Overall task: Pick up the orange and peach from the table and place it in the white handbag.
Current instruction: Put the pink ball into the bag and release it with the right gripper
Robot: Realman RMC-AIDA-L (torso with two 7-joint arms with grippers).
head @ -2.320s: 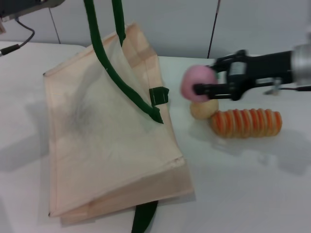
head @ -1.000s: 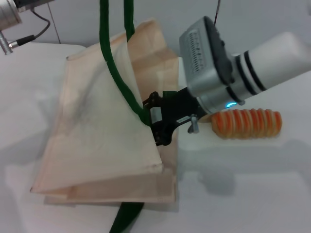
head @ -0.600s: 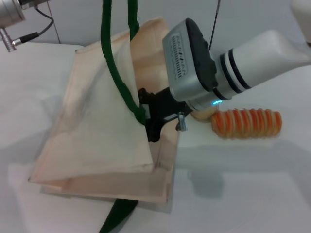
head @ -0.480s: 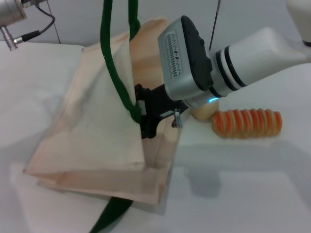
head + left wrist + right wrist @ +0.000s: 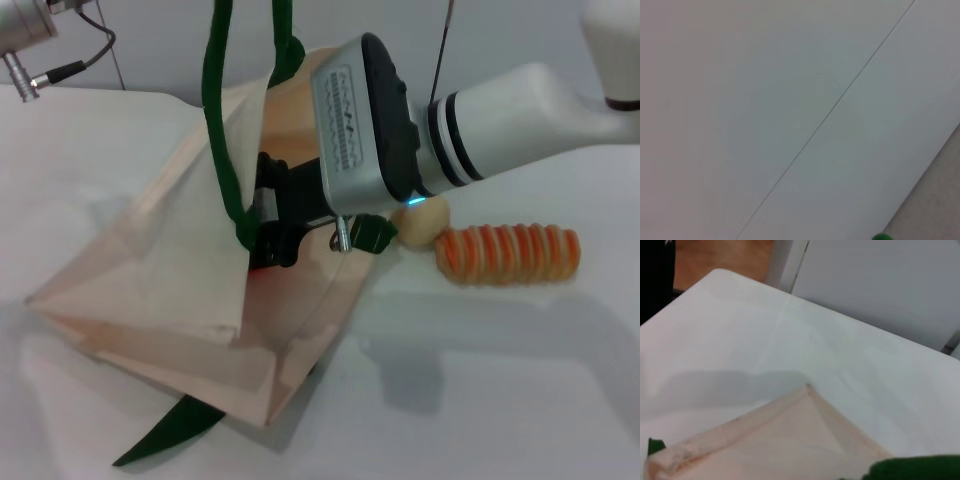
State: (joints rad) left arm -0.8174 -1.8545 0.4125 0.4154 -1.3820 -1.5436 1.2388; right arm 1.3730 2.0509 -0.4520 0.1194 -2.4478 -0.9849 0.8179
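Right pincer (image 5: 268,225) reaches into the open mouth of the bag (image 5: 170,290), its black fingers buried behind the raised front panel, so whether it grips anything cannot be told. Nearest, a green strap (image 5: 170,440) trails out from under the bag's bottom corner on the desk (image 5: 500,400). The bag lies tilted, its mouth lifted by the two strands of one green handle (image 5: 215,120) running up out of sight. A reddish patch (image 5: 262,272) shows inside just below the fingers; peach and orange cannot be made out. Beside the bag, a pale ball (image 5: 420,222) sits touching a striped roll (image 5: 507,253). Farther off, the left arm's end (image 5: 25,25) hangs high above the desk's back corner.
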